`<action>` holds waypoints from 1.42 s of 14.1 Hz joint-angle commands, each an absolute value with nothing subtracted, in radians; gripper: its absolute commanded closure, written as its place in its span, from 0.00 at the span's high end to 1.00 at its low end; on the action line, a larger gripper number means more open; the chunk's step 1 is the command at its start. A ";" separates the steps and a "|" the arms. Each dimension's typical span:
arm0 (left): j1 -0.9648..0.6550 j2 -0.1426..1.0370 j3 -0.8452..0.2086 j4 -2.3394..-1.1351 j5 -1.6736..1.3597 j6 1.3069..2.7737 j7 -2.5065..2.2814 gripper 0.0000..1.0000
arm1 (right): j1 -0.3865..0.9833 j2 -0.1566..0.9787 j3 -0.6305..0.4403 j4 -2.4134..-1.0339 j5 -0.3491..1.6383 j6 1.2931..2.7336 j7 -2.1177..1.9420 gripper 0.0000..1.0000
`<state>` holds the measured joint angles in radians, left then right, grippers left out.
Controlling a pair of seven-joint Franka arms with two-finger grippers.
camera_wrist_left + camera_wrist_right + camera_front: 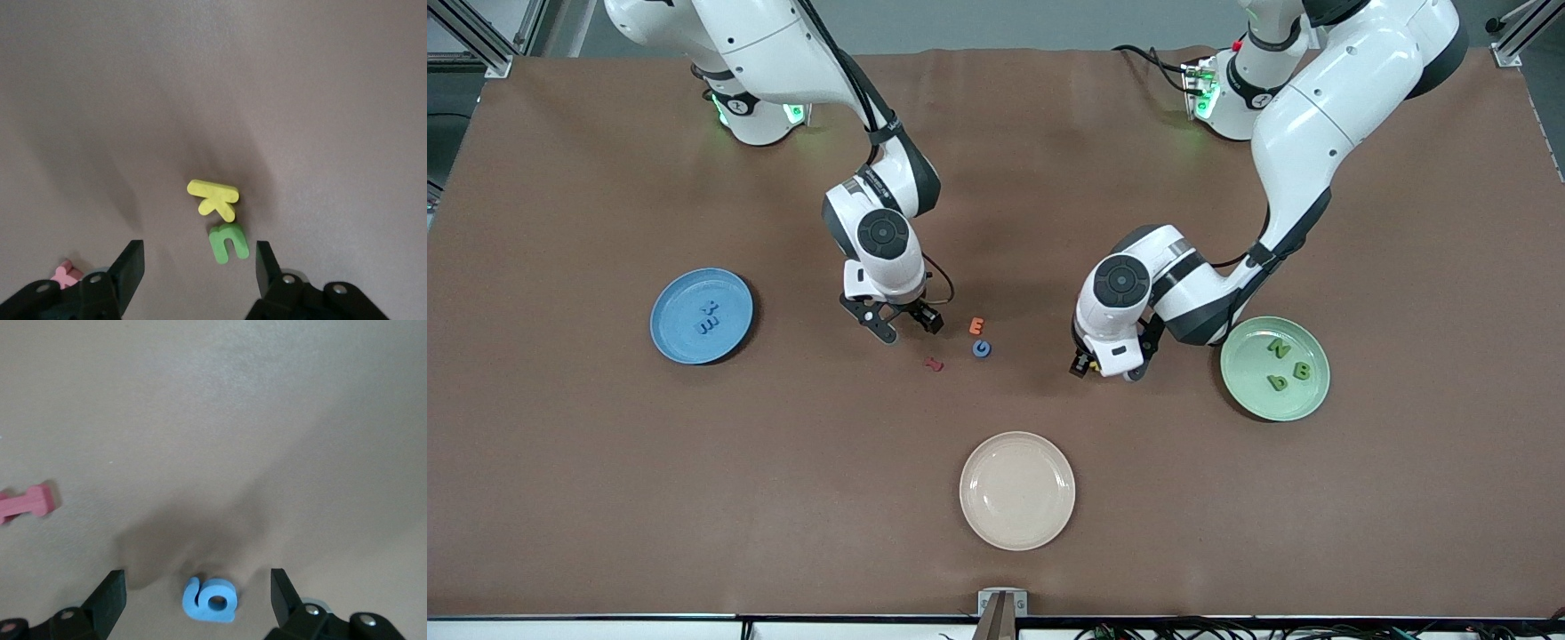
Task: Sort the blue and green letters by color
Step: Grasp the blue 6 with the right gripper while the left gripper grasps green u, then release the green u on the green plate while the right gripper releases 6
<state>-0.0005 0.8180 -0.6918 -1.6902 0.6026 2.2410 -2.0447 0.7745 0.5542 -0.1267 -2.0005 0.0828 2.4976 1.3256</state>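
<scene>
The brown worktop [560, 444] carries three plates. The blue plate [680, 342] lies toward the right arm's end and holds two blue letters [707, 317] close together near its middle. The green plate [1258, 391] lies toward the left arm's end and holds three green letters: an N [1279, 348], a B [1302, 370] and a small b [1277, 382]. A cream plate [1017, 490] lies near the middle of the worktop's edge closest to the front camera.

Between the two arms, on the bare worktop, an orange E [978, 325] lies just beside a blue G [982, 348], with a dark red piece [934, 364] near them.

The right gripper [197, 593] hangs low over the worktop beside those pieces, its fingers [112, 597] spread wide, and in the right wrist view a blue g [210, 600] lies flat between them, untouched. A pink-red piece [27, 501] lies off to one side there.

The left gripper [200, 267] is down close to the worktop beside the green plate, fingers [131, 265] apart. In the left wrist view a green u [228, 243] lies flat between them, touching neither, with a yellow K [215, 198] right against it. A pink piece [65, 274] peeks out by one finger.
</scene>
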 commanded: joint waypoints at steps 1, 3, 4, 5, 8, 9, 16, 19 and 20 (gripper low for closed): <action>-0.014 0.822 -0.677 -1.672 0.607 2.275 -2.086 0.74 | 0.778 0.528 -0.124 -2.066 0.092 2.543 1.353 0.70; -0.031 0.824 -0.647 -1.672 0.609 2.302 -2.095 0.74 | 0.781 0.526 -0.123 -2.068 0.092 2.537 1.358 0.58; -0.046 0.824 -0.634 -1.672 0.607 2.306 -2.095 0.73 | 0.782 0.525 -0.123 -2.068 0.092 2.536 1.361 0.57; -0.057 0.825 -0.624 -1.672 0.604 2.306 -2.095 0.73 | 0.782 0.525 -0.123 -2.068 0.092 2.536 1.361 0.54; -0.066 0.836 -0.618 -1.671 0.609 2.313 -2.118 0.72 | 0.793 0.518 -0.123 -2.068 0.092 2.536 1.362 0.53; -0.071 0.839 -0.618 -1.671 0.609 2.327 -2.125 0.71 | 0.799 0.518 -0.123 -2.068 0.092 2.539 1.380 0.53; -0.095 0.845 -0.595 -1.671 0.611 2.333 -2.112 0.57 | 0.808 0.518 -0.123 -2.066 0.091 2.542 1.385 0.51; -0.097 0.838 -0.595 -1.671 0.612 2.332 -2.092 0.10 | 0.807 0.517 -0.123 -2.066 0.091 2.536 1.373 0.44; -0.092 0.825 -0.597 -1.669 0.612 2.327 -2.071 0.02 | 0.804 0.517 -0.123 -2.066 0.091 2.536 1.370 0.44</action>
<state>-0.0830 0.8398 -0.6066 -1.6766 0.6047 2.3323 -2.0976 0.7991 0.5315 -0.1244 -2.0398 0.0829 2.5305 1.3663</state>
